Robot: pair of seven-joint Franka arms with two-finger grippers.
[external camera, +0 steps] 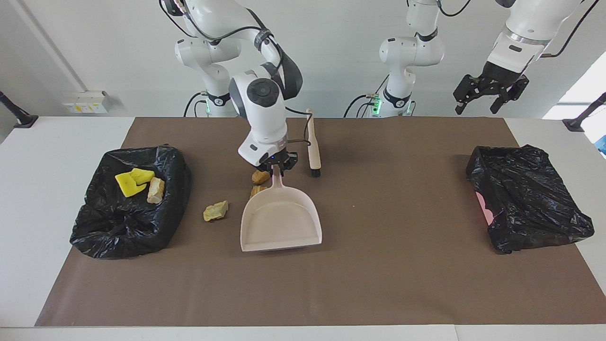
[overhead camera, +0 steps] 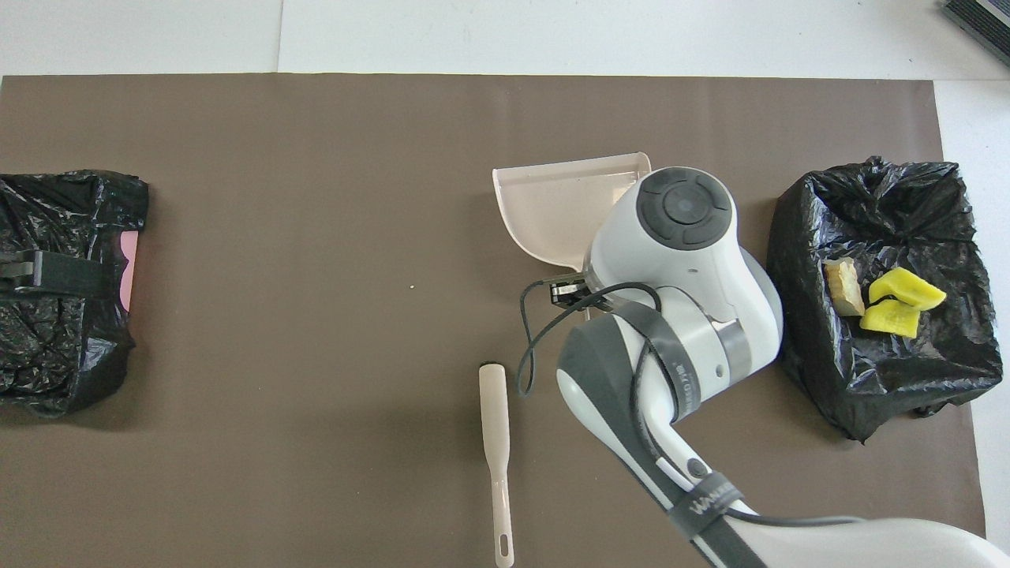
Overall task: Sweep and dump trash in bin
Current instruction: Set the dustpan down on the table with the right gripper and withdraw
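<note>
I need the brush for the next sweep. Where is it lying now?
The brush lies on the brown mat near the robots' edge, mid-table, bristles pointing away from them, just beside the right gripper holding the dustpan.

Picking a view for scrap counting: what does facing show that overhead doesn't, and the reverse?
Only facing: three loose scraps on the mat, a greenish lump toward the right arm's end and two tan lumps beside the dustpan handle; the right hand shut on that handle; the left hand open, waiting over the table's edge. Only overhead: the brush's whole handle, unobstructed. Both: dustpan, both black bins, two yellow sponge pieces and a tan scrap in the bin at the right arm's end.
</note>
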